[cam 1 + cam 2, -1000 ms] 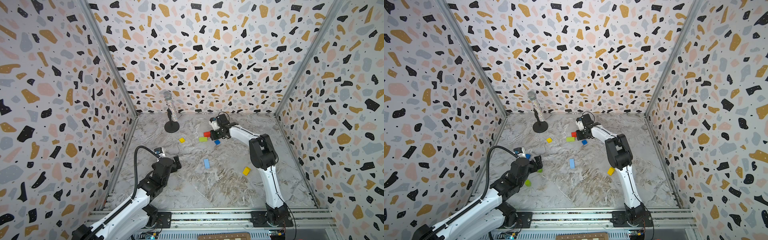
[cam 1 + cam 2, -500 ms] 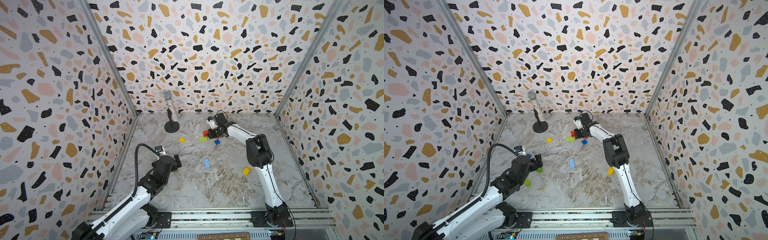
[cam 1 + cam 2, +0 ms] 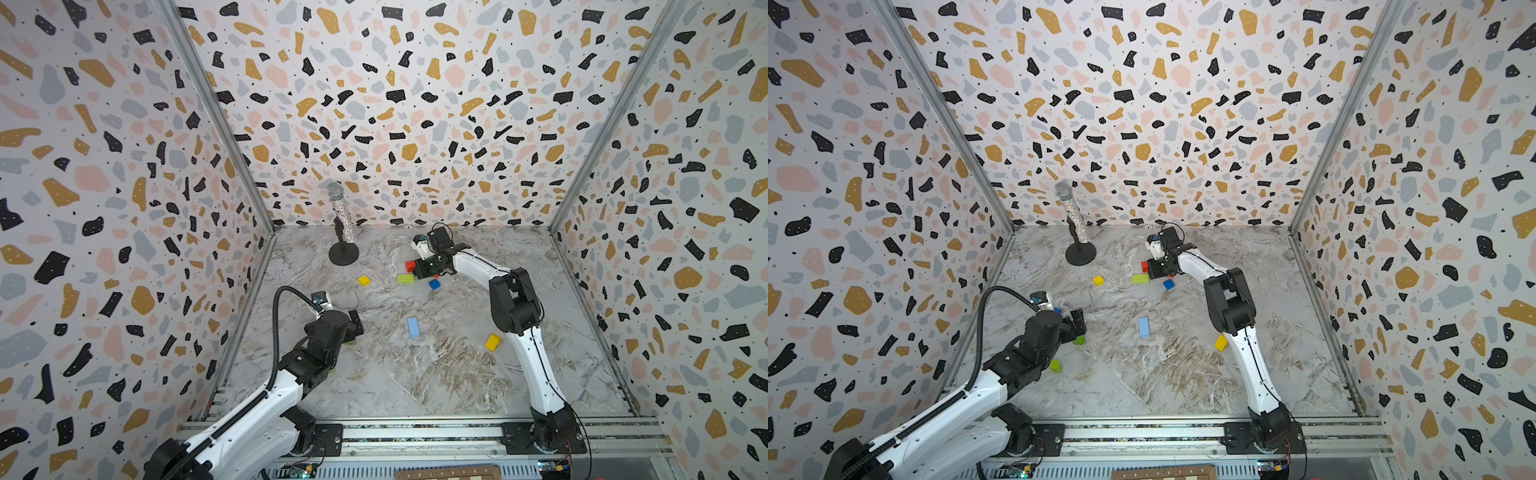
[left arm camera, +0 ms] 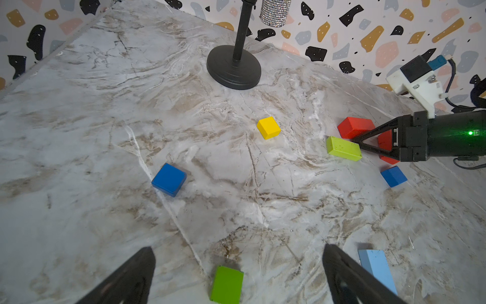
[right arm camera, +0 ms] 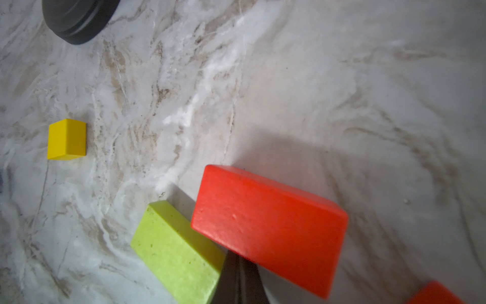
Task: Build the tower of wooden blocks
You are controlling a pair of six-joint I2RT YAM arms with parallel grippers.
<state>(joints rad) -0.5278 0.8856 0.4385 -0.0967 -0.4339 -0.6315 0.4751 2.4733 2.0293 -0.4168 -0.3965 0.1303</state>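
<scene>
No tower is in view; the wood blocks lie singly on the marble floor. My right gripper (image 5: 240,265) is shut and empty, its tip wedged between a lime brick (image 5: 176,250) and a red brick (image 5: 268,226), seen in both top views (image 3: 415,270) (image 3: 1152,270). A second red block (image 4: 385,143) lies under it and a blue cube (image 3: 434,284) just beside. My left gripper (image 4: 238,251) is open above a green block (image 4: 227,284). A yellow cube (image 3: 364,280), a light-blue brick (image 3: 413,326), a yellow block (image 3: 493,342), another blue cube (image 4: 168,179) and a lime cylinder (image 3: 1055,365) lie apart.
A glittery microphone (image 3: 343,216) on a black round stand (image 3: 343,254) rises at the back, left of the red and lime bricks. Terrazzo-patterned walls close the floor on three sides. A metal rail (image 3: 415,432) runs along the front edge.
The right arm has swung a little to the left, bringing its shut tip in against the red and lime bricks. The left arm has barely moved.
</scene>
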